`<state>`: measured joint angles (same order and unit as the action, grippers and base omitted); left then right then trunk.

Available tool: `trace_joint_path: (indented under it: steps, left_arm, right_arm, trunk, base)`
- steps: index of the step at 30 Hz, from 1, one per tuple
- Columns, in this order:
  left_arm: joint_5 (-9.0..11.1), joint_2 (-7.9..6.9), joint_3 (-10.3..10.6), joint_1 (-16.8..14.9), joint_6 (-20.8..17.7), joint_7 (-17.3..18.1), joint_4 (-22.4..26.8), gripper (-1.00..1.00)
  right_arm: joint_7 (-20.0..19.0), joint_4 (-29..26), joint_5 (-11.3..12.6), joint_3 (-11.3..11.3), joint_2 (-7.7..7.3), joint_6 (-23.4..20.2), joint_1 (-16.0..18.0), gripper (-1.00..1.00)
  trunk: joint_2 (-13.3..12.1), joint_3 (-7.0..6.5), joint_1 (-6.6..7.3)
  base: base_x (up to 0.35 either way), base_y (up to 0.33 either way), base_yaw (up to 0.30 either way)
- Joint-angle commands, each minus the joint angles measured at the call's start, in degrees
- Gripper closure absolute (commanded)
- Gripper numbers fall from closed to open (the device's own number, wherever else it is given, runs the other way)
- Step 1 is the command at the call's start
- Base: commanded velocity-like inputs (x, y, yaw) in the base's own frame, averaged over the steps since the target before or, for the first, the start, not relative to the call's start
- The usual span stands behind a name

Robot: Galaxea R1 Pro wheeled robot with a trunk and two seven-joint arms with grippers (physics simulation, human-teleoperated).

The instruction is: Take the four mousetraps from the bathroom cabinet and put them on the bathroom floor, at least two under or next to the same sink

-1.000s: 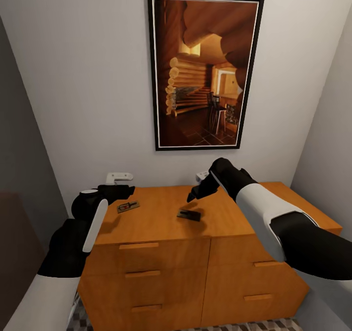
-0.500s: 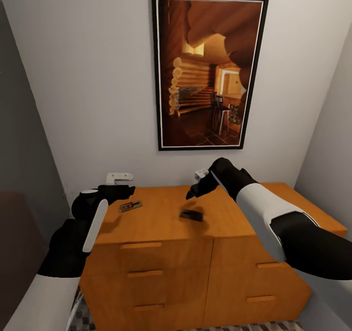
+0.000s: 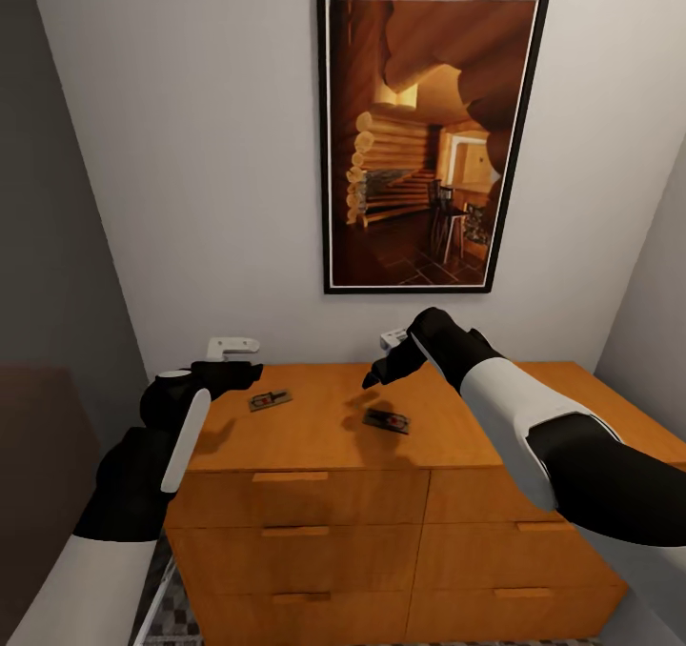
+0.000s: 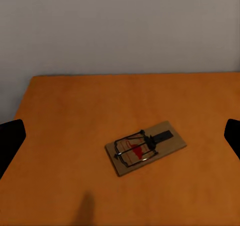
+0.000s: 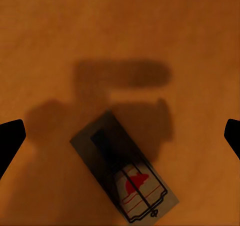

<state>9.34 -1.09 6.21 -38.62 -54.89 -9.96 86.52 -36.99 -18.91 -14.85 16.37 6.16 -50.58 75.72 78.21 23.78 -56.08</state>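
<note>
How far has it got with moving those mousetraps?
Barely started. Two mousetraps lie on the cabinet top: one by the left hand, one beneath the right hand. Both hands are open and hold nothing. No trap shows on the floor. Picking up, carrying and placing all remain.

Two flat wooden mousetraps point(image 3: 270, 400) point(image 3: 386, 421) lying apart on the orange-brown cabinet point(image 3: 314, 436) top
</note>
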Motion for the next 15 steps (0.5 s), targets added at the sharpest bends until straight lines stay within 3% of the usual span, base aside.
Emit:
trace_joint_path:
  steps: [1, 7, 15]
  left_arm:
    - [0.6, -0.05, 0.1, -0.1, -0.2, -0.6, 0.1, -1.0]
    - [0.6, -0.05, 0.1, -0.1, -0.3, -0.6, 0.1, -1.0]
    - [0.5, 0.24, 0.1, -0.1, -0.4, -0.6, 0.1, -1.0]
  right_arm:
    - [-0.5, -0.1, -0.6, 0.1, -0.01, -0.1, 0.0, -1.0]
    - [-0.5, -0.1, -0.8, 0.2, -0.01, -0.3, 0.0, -1.0]
    - [-0.5, 0.0, -0.7, 0.2, -0.01, -0.5, 0.0, -1.0]
  trunk:
    - [0.0, 0.07, 0.0]
    - [0.0, 0.07, 0.0]
    - [0.0, 0.07, 0.0]
  base:
    - [0.0, 0.0, 0.011]
    - [-0.034, -0.017, 0.005]
    - [-0.191, -0.104, 0.001]
